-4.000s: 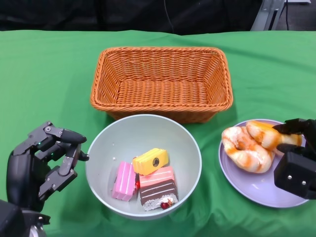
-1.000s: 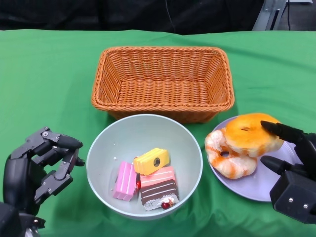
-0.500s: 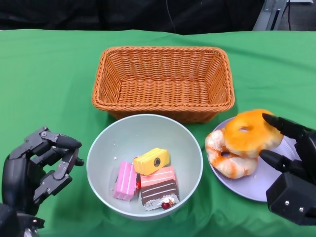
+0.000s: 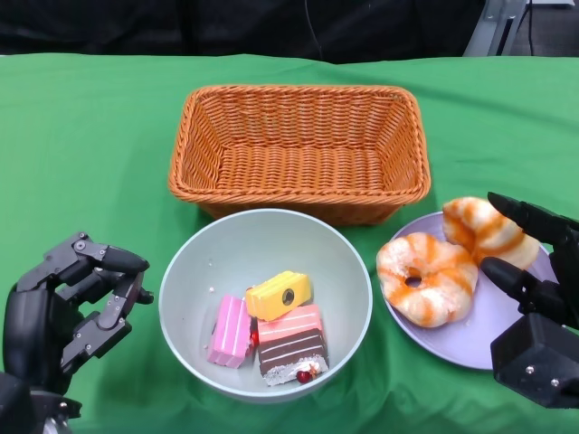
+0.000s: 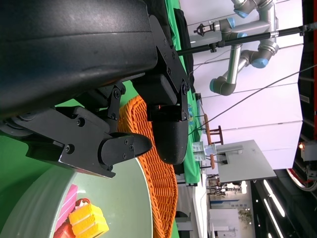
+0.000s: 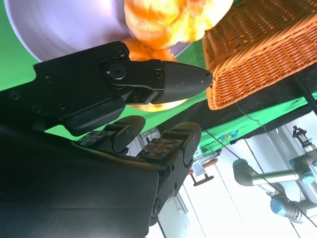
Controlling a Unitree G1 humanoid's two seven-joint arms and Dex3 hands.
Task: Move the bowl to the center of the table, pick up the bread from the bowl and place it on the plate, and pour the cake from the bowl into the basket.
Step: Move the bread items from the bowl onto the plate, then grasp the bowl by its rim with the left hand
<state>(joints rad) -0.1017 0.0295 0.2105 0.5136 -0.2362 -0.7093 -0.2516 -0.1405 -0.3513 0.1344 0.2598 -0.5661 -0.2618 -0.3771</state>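
Observation:
The pale green bowl [image 4: 244, 249] stands near the table's front, just before the wicker basket [image 4: 298, 90]. In it lie a yellow cake [image 4: 277, 295], a pink cake [image 4: 229, 330] and a brown layered cake [image 4: 289, 339]. Two glazed bread rings [image 4: 443, 271] [image 4: 484, 231] lie side by side on the purple plate [image 4: 470, 339] to the bowl's right. My right hand [image 4: 538, 307] hovers over the plate's right part, fingers apart, holding nothing; its fingertips are close to the far bread [image 6: 168, 20]. Left of the bowl, my left hand [image 4: 68, 303] is empty, its fingers half bent toward the bowl's rim [image 5: 114, 198].
A green cloth [image 4: 90, 154] covers the table. The basket holds nothing and its front wall almost touches the bowl and the plate. Robot arms and stands show beyond the table in the wrist views.
The bread that my right hand held tilted over the other bread now lies tilted on the plate beside it. The hand has let go and its fingers have spread. The left hand has stayed put.

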